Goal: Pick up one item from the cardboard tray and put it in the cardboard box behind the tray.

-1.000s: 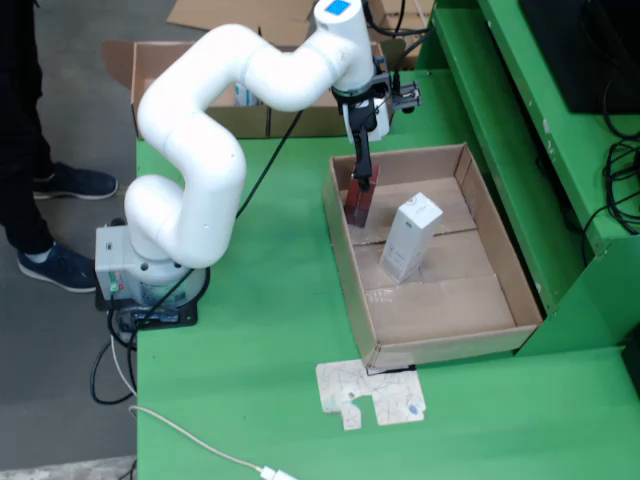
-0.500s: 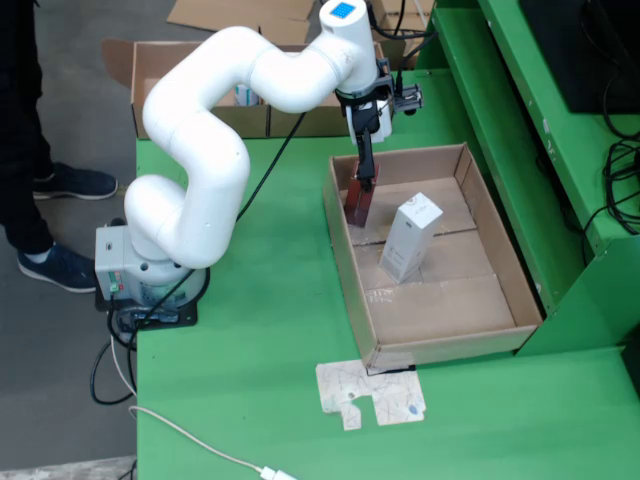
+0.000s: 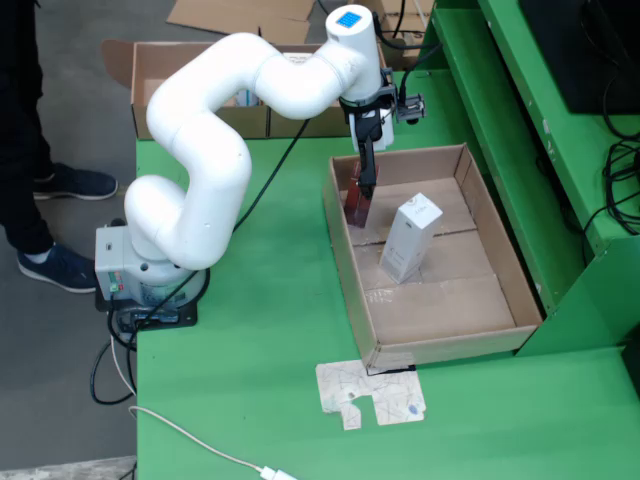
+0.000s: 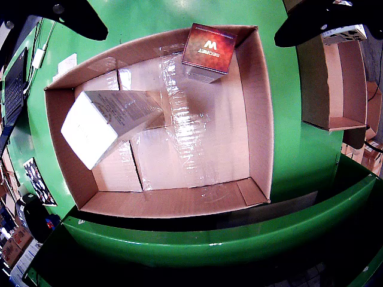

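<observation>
A cardboard tray (image 3: 345,262) (image 4: 257,113) lies on the green table. In it, a dark red box (image 3: 357,207) (image 4: 208,49) stands in the far corner and a white box (image 3: 410,238) (image 4: 108,122) leans near the middle. My gripper (image 3: 367,186) (image 4: 190,30) hangs just above the red box. In the wrist view its dark fingers (image 4: 78,15) sit far apart at the top corners, open, and do not touch the red box. Behind the tray is the open cardboard box (image 3: 190,75) (image 4: 335,84).
A flat cardboard cutout (image 3: 372,393) lies on the table in front of the tray. A white cable (image 3: 190,440) runs along the front left. A person's legs (image 3: 25,150) stand at the left. A raised green ledge (image 3: 530,150) borders the right side.
The arm's wrist and gripper have shifted slightly to the right above the red box. Both boxes in the tray stayed where they were.
</observation>
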Action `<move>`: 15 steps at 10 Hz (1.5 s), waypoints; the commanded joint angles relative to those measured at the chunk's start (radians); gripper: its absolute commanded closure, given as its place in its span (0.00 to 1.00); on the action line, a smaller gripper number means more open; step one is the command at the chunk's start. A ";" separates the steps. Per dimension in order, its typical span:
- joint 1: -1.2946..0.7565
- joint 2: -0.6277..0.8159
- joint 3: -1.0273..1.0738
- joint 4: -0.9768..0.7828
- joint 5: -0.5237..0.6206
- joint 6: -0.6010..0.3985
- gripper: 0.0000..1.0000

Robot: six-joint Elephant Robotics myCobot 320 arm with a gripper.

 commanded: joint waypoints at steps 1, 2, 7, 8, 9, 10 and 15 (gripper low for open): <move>-0.008 0.017 0.008 0.026 0.000 0.002 0.00; -0.015 0.007 0.009 0.033 0.005 -0.001 0.00; -0.012 -0.071 0.087 0.016 0.013 0.004 0.00; -0.012 -0.090 0.109 0.010 0.014 0.005 0.00; -0.015 -0.107 0.124 0.010 0.018 0.004 0.00; -0.016 -0.125 0.139 0.009 0.021 0.004 0.00; -0.013 -0.154 0.153 0.009 0.022 0.025 0.00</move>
